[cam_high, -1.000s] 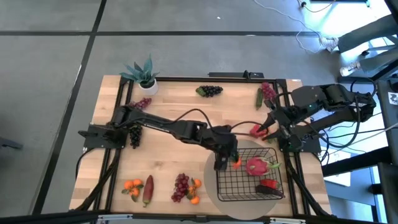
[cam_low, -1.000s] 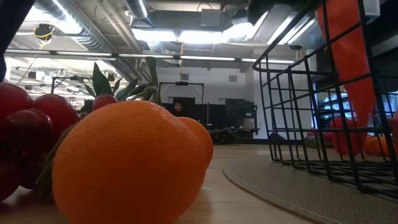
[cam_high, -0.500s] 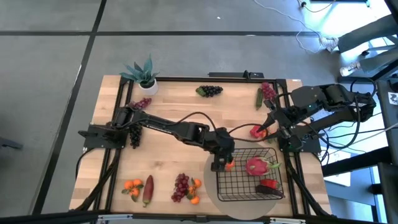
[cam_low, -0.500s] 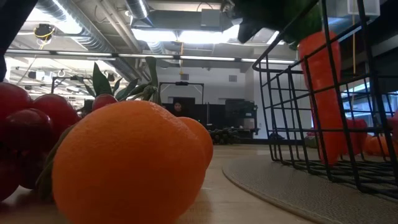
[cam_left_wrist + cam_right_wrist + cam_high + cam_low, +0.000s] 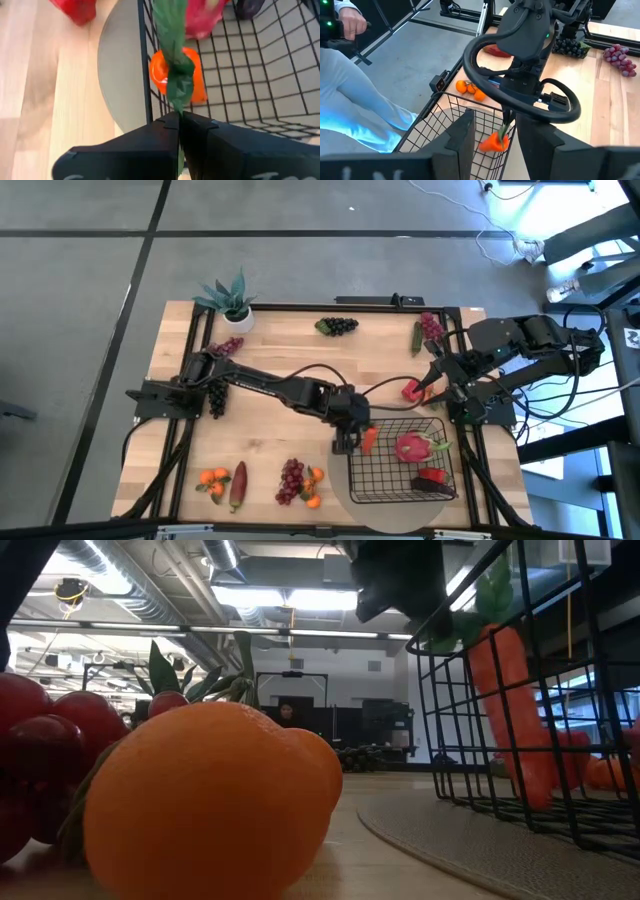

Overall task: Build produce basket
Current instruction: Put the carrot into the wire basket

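The black wire basket [image 5: 400, 465] stands on a round grey mat [image 5: 120, 75] at the near right. It holds a pink dragon fruit [image 5: 412, 446] and a red pepper [image 5: 432, 476]. My left gripper [image 5: 179, 116] is over the basket's left wall, shut on the green top of an orange carrot [image 5: 510, 710]. The carrot hangs inside the basket. My right gripper [image 5: 496, 117] stays high at the right edge, open, with nothing between its fingers. Below it in the high view, another red pepper [image 5: 411, 390] lies on the wood. My left gripper pinches the carrot's green leaves [image 5: 175, 100] between its two fingers. The fingers slant down from the table's left side. The carrot hangs below them, slightly tilted, just inside the basket's left wall [image 5: 145, 65]. Its tip [image 5: 540, 800] is low by the basket floor; whether it touches, I cannot tell.
A potted plant [image 5: 232, 295], dark grapes [image 5: 338, 326], red grapes [image 5: 432, 328] and a green pepper [image 5: 416, 338] line the far edge. Oranges [image 5: 212, 477], a reddish potato [image 5: 238, 485] and more grapes [image 5: 290, 480] lie near left. A person [image 5: 350, 75] stands beyond the near edge.
My left gripper has sunk and tipped further downward, shifting slightly toward the table's left. The carrot, which hung high over the basket's left wall, has come down inside the basket and now hangs with its tip near the floor.
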`<state>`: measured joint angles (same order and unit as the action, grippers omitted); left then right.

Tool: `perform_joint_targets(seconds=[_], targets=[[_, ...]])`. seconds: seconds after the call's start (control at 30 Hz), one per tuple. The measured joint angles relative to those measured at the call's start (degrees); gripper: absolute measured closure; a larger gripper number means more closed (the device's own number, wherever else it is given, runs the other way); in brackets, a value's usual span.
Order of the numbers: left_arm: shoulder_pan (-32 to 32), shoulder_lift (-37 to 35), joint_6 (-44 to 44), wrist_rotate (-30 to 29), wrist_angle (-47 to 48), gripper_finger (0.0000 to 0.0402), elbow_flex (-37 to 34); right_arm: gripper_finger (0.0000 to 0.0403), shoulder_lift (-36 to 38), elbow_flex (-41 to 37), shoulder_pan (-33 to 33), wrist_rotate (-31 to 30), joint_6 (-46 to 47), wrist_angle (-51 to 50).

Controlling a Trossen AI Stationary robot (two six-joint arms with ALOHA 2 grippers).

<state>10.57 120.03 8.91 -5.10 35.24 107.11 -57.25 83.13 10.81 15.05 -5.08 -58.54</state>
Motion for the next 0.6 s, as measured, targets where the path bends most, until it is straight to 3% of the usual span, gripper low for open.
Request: perform_joint_targets(seconds=[0.6], targets=[[0.0,-0.02,1.55,-0.22,5.73,0.0401,-0.02,0.0273,0.0,0.0,0.0,0.02,0.03,0.04]])
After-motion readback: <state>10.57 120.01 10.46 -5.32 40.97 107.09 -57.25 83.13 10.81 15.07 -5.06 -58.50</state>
